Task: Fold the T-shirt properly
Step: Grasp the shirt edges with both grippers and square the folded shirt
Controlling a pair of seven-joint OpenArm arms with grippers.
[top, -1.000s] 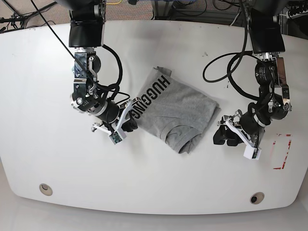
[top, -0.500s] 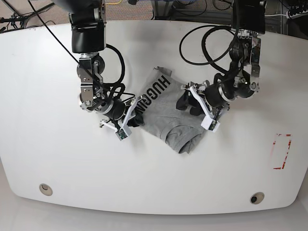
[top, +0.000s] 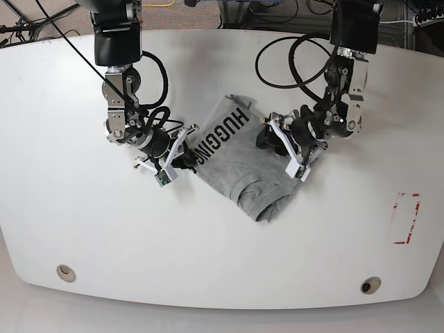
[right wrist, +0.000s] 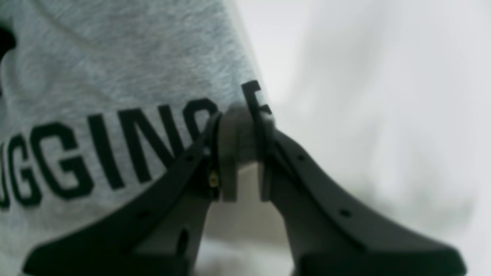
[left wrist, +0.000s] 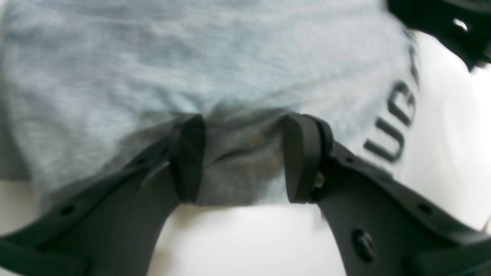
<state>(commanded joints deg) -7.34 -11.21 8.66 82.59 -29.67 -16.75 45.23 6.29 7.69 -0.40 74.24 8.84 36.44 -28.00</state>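
- Centrally, the T-shirt [top: 243, 156] lies crumpled on the white surface [top: 83, 229].
- "HUGGING" reads along its edge.
- Right tool [right wrist: 239, 153] pinches that lettered edge.
- Left tool [left wrist: 243, 161] stands spread over fabric.

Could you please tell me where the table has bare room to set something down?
The table is bare left of the right gripper, along the near edge, and right of the left gripper. The middle is crowded by the T-shirt.

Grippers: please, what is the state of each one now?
Left gripper: open, jaws either side of a bunched fold of the T-shirt.
Right gripper: shut on the T-shirt's edge beside the lettering.
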